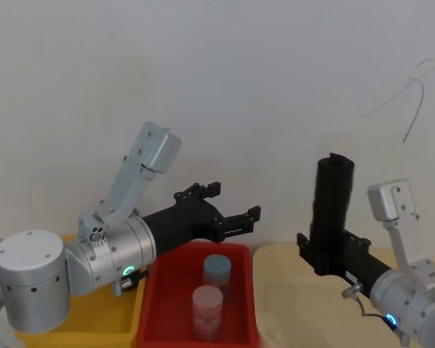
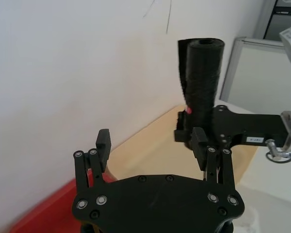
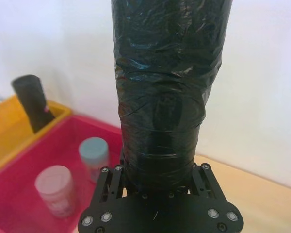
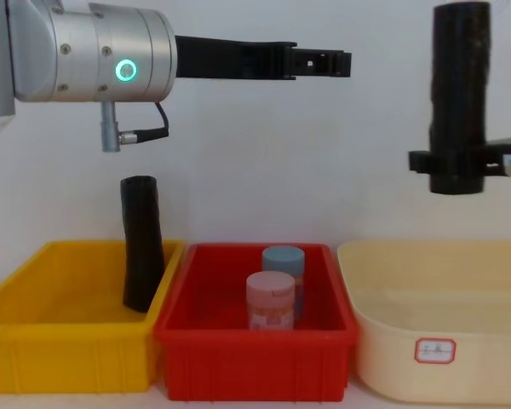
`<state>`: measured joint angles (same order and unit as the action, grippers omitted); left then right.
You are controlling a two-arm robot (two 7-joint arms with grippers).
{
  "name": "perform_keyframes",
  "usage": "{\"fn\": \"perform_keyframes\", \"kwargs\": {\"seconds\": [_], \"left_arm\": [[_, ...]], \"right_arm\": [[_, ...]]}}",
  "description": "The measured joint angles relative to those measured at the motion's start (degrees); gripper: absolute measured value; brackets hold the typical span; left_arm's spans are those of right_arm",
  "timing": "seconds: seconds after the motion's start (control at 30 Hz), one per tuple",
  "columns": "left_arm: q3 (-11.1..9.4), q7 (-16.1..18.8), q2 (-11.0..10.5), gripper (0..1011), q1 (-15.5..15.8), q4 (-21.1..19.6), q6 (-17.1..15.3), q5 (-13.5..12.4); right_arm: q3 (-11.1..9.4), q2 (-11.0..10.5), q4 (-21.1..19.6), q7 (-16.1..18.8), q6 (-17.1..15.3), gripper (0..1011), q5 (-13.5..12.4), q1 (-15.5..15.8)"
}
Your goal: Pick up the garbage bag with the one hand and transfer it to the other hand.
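The garbage bag [image 1: 332, 196], a glossy black roll, stands upright in the air over the beige tub. My right gripper [image 1: 322, 254], on the blue-ringed arm, is shut on its lower end. In the right wrist view the garbage bag [image 3: 167, 87] rises straight out of the right gripper [image 3: 160, 171]. My left gripper [image 1: 235, 201], on the green-ringed arm, is open and holds nothing. It hangs above the red bin, a clear gap to the left of the bag. Seen from the left wrist, the left gripper [image 2: 151, 138] points toward the garbage bag [image 2: 202, 77].
A second black roll [image 4: 142, 243] leans in the yellow bin [image 4: 60, 341]. The red bin [image 4: 255, 349] holds a pink jar [image 4: 270, 300] and a blue jar [image 4: 284, 260]. The beige tub [image 4: 434, 307] lies below the right gripper. A white wall stands close behind.
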<state>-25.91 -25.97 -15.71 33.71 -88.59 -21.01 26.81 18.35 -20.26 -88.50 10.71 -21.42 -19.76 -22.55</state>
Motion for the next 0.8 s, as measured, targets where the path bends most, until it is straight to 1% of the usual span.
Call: {"fn": "perform_keyframes", "kwargs": {"seconds": [0.1, 0.3, 0.53, 0.8], "left_arm": [[0.03, 0.59, -0.04, 1001, -0.14, -0.06, 0.01, -0.18], [0.38, 3.07, -0.19, 1001, -0.77, -0.38, 0.01, -1.00], [1.04, 6.80, -0.26, 1002, -1.76, -0.66, -0.26, -2.30], [2.03, 11.94, -0.20, 1002, -3.26, -0.70, -0.92, -4.52]], "right_arm": [[-0.58, -0.31, -0.44, -0.86, -0.74, 547, 0.34, 0.67], [-1.56, -0.70, -1.02, -2.56, -2.44, 547, 1.06, 1.85], [-2.43, -0.75, -1.30, -4.49, -4.11, 547, 1.84, 2.94], [-3.63, -0.54, -1.42, -6.62, -6.00, 547, 2.53, 4.05]]}}
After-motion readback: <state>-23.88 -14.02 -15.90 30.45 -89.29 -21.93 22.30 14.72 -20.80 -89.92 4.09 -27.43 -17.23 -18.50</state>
